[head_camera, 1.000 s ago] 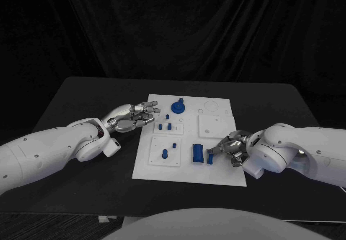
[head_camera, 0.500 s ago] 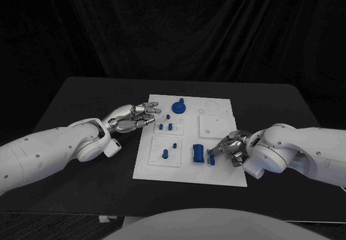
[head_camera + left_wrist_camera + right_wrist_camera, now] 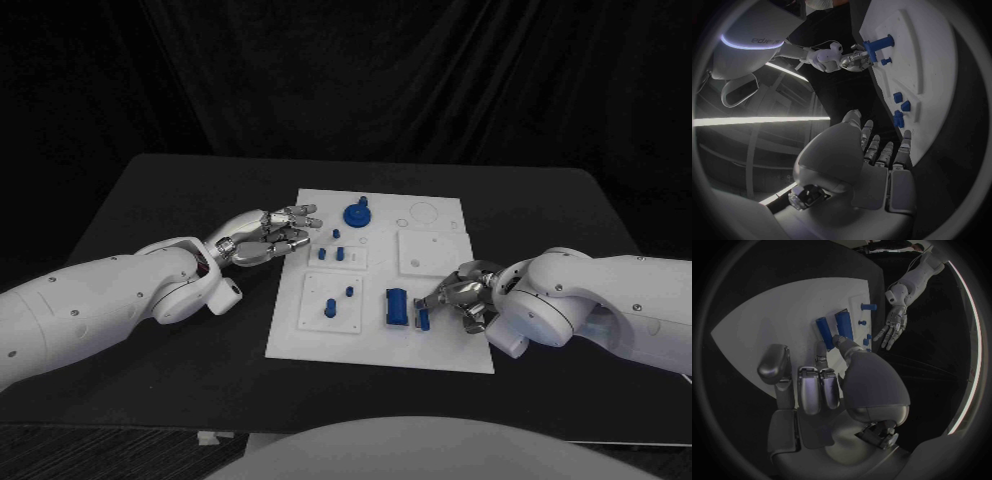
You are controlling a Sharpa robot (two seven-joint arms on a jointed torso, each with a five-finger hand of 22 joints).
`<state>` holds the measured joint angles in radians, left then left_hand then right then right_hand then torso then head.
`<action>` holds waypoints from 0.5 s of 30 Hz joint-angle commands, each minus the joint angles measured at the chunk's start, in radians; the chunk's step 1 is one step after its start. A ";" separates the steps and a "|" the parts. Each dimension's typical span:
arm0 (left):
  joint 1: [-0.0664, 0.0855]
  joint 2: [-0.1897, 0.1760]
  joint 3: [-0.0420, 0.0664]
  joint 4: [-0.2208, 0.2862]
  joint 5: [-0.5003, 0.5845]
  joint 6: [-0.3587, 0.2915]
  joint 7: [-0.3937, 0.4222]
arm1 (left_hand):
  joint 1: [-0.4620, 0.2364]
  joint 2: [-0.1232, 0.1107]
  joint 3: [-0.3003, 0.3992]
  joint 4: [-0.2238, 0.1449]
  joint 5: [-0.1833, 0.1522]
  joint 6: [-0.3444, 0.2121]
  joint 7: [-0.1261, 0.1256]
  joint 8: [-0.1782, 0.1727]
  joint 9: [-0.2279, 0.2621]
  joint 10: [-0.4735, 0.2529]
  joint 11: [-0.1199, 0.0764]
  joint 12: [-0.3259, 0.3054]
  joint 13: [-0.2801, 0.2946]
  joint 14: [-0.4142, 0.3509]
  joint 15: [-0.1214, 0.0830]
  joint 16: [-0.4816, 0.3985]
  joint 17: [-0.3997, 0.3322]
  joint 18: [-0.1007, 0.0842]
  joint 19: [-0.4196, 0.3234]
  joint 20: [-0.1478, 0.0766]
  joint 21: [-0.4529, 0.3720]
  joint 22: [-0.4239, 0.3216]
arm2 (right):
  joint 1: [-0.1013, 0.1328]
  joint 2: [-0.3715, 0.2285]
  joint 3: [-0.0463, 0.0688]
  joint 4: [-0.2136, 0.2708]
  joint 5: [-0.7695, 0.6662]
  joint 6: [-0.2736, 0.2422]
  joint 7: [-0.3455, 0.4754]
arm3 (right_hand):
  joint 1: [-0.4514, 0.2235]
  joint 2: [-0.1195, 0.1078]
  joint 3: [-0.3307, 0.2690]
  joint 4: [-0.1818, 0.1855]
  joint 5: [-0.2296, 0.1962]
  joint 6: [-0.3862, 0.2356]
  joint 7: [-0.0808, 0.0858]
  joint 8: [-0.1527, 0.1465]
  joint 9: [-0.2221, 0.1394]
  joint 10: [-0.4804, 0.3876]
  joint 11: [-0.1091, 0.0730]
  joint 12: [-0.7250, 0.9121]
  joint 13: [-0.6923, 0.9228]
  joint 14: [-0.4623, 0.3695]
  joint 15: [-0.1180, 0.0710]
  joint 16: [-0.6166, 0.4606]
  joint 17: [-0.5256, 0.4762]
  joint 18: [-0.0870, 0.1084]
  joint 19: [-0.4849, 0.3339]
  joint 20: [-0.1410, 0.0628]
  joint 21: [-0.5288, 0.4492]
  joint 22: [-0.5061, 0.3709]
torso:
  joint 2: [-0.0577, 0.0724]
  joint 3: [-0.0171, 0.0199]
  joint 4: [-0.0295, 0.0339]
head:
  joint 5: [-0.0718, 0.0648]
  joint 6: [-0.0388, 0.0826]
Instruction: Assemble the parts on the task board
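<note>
A white task board (image 3: 433, 345) is lying mid-worktop (image 3: 159, 180), with several blue parts (image 3: 395, 306) standing in it and at least one round recess sitting bare, so assembly looks partly done. The right hand (image 3: 459, 297) is above the board's lower-right area, fingers (image 3: 836, 341) closed on a small blue part (image 3: 423, 317). The left hand (image 3: 267, 236) is hovering by the left edge, fingers spread, holding nothing.

The head camera looks down from above onto the flat white rectangular task board (image 3: 378, 290); both wrist cameras view it close, obliquely.
</note>
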<state>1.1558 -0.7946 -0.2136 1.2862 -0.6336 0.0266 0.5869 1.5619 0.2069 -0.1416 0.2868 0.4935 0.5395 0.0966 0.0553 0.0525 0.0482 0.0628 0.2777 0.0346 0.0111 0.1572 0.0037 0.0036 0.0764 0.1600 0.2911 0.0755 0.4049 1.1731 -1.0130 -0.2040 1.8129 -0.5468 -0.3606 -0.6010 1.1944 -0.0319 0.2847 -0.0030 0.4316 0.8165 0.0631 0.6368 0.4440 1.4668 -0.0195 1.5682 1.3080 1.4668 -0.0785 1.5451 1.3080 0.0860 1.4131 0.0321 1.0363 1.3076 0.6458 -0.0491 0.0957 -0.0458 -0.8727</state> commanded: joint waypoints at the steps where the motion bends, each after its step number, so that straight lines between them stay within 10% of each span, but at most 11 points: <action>1: -0.002 0.002 0.001 0.001 0.009 0.011 0.009 | 0.008 0.002 0.006 0.000 0.004 0.001 0.006 0.007 0.000 -0.002 0.006 -0.003 0.001 0.003 -0.003 0.000 0.001 -0.004 0.007 0.002 0.004 0.000 | -0.003 -0.002 -0.002 -0.002 -0.010 -0.035 -0.011 | -0.006 0.008 0.002 0.007 0.003 0.003 -0.008 0.001 0.000 0.104 0.002 0.003 0.263 0.094 0.000 -0.004 0.227 0.014 0.001 0.000 -0.004 0.125 | 0.000 0.0000 -0.0004 | 0.000 0.000; 15: -0.003 0.004 0.001 0.000 0.009 0.016 0.005 | 0.009 0.003 0.008 0.000 0.004 0.001 0.007 0.007 0.000 -0.002 0.007 -0.004 0.001 0.002 -0.002 0.000 0.001 -0.005 0.008 0.002 0.005 0.001 | -0.003 -0.005 -0.002 0.000 -0.004 -0.044 -0.010 | -0.026 0.004 -0.005 0.022 -0.006 0.005 -0.008 0.000 -0.004 0.104 0.001 0.003 0.263 0.094 -0.001 -0.005 0.226 0.014 0.002 0.000 -0.006 0.125 | 0.000 -0.0001 0.0004 | 0.001 0.000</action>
<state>1.1545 -0.7934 -0.2136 1.2848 -0.6336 0.0315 0.5835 1.5619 0.2069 -0.1416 0.2868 0.4935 0.5395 0.0966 0.0593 0.0525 0.0483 0.0628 0.2777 0.0346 0.0111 0.1572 0.0037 0.0036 0.0764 0.1600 0.2911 0.0755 0.4049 1.1731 -1.0166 -0.2035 1.8155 -0.5465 -0.3839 -0.5996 1.1793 -0.0299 0.2802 0.0155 0.4317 0.8205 0.0587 0.6326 0.4411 1.4668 -0.0195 1.5682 1.3079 1.4668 -0.0785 1.5451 1.3078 0.0861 1.4131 0.0321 1.0363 1.3074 0.6453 -0.0489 0.0955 -0.0464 -0.8727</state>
